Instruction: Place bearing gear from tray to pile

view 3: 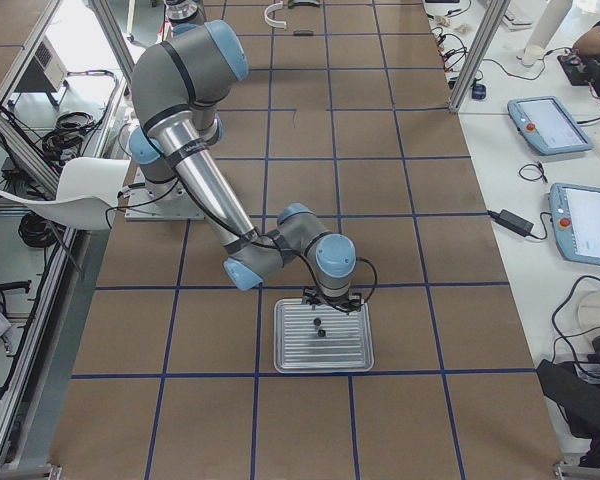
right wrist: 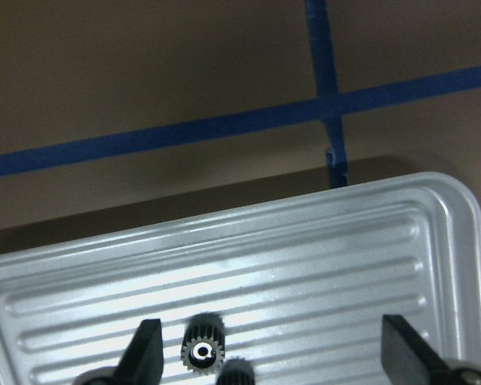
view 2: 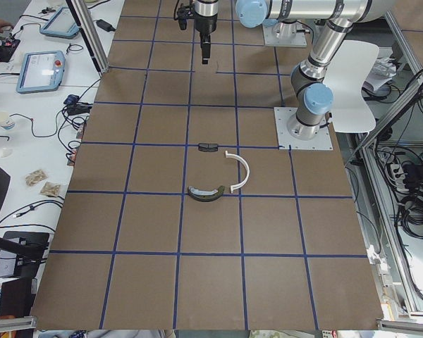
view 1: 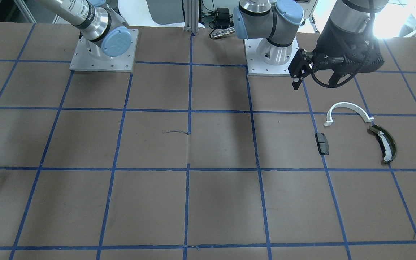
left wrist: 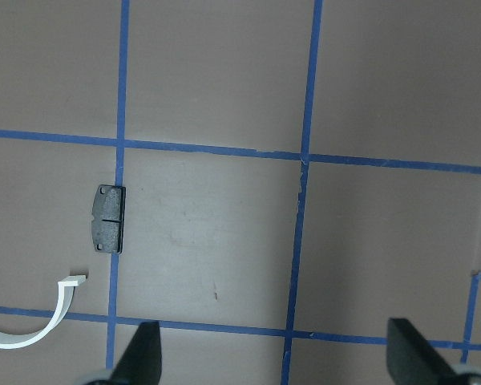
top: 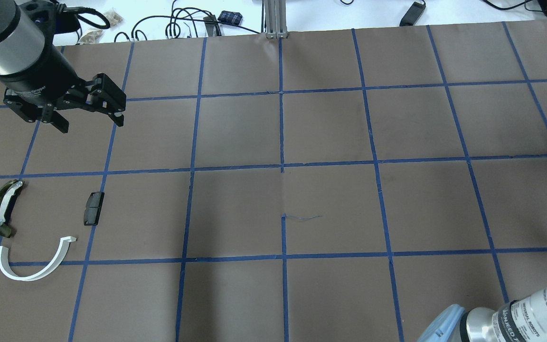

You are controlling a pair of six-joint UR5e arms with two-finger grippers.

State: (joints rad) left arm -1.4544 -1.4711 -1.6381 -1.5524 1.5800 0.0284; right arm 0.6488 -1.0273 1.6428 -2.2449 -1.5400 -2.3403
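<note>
Right end effector over tray, wrist view resolves toothed bearing gear

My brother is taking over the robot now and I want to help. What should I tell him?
Left gripper: open, empty, above the table beyond the pile.
Right gripper: open, empty, over the tray.
Gear: on the tray under the open right fingers, not gripped. Another small dark part lies beside it.
Pile: arc, block, green piece, on the robot's left side.
Done: no gear at the pile yet.
Right: grip the gear, carry it to the pile, let go.
</note>
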